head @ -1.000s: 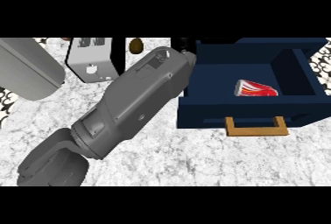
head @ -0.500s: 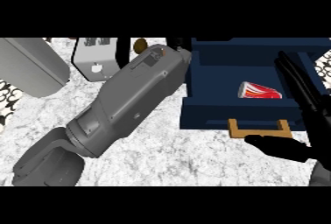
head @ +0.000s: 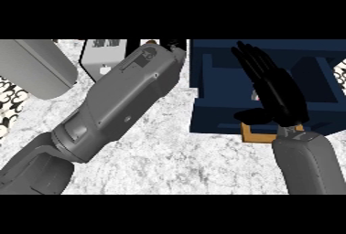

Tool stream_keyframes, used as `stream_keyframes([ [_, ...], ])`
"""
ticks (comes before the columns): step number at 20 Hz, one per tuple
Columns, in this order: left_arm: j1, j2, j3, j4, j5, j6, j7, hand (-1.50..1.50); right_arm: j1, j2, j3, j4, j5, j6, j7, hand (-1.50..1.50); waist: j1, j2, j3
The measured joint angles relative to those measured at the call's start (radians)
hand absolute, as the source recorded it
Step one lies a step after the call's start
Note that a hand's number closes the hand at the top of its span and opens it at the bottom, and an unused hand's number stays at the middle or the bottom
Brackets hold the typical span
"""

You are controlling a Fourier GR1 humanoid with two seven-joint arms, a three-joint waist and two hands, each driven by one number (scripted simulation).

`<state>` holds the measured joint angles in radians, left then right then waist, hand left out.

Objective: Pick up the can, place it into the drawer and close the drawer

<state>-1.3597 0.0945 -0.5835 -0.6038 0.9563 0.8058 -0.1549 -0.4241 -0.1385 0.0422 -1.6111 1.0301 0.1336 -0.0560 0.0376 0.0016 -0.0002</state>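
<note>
The dark blue drawer (head: 223, 114) stands open at the upper right of the counter, its wooden handle (head: 260, 136) facing me. My right hand (head: 277, 98) hovers over the drawer's inside with straight fingers pointing away, and its thumb lies by the front wall. The red can lies in the drawer, almost wholly hidden under that hand; only a pale sliver (head: 255, 96) shows beside the palm. My left forearm (head: 121, 105) slants from the lower left up to the top middle. Only a dark sliver of the left hand (head: 174, 44) shows at the top edge.
A white and grey appliance (head: 101, 55) stands behind the left forearm at the top. A large grey rounded object (head: 34, 66) fills the upper left, with a patterned item (head: 9, 107) at the left edge. Bare marble counter (head: 182, 160) lies in front of the drawer.
My right hand came in from the lower right and moved up over the open drawer, covering the can. The left forearm stayed across the counter and barely shifted.
</note>
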Motion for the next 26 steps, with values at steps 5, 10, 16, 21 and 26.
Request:
stream_keyframes([
  [5, 0.032, 0.068, -0.004, -0.073, -0.025, 0.007, 0.054, -1.5, -0.087, -0.005, -0.011, 0.243, 0.082, -0.126, -0.035, -1.5, 0.005, 0.0, 0.0],
  [10, 0.081, 0.144, -0.009, -0.173, -0.051, 0.017, 0.108, -1.5, -0.168, 0.004, -0.036, 0.476, 0.141, -0.256, -0.051, -1.5, 0.008, 0.0, 0.001],
  [16, 0.144, 0.208, -0.004, -0.269, -0.077, 0.017, 0.147, -1.5, -0.293, 0.0, -0.065, 0.721, 0.225, -0.42, -0.052, -1.5, 0.01, -0.007, -0.009],
  [21, 0.183, 0.248, 0.004, -0.33, -0.098, 0.015, 0.166, -1.5, -0.373, -0.005, -0.098, 0.877, 0.253, -0.541, -0.072, -1.5, 0.013, -0.009, -0.015],
  [26, 0.197, 0.278, 0.013, -0.382, -0.11, 0.023, 0.205, -1.5, -0.451, -0.019, -0.144, 1.017, 0.256, -0.646, -0.094, -1.5, 0.023, -0.003, -0.014],
])
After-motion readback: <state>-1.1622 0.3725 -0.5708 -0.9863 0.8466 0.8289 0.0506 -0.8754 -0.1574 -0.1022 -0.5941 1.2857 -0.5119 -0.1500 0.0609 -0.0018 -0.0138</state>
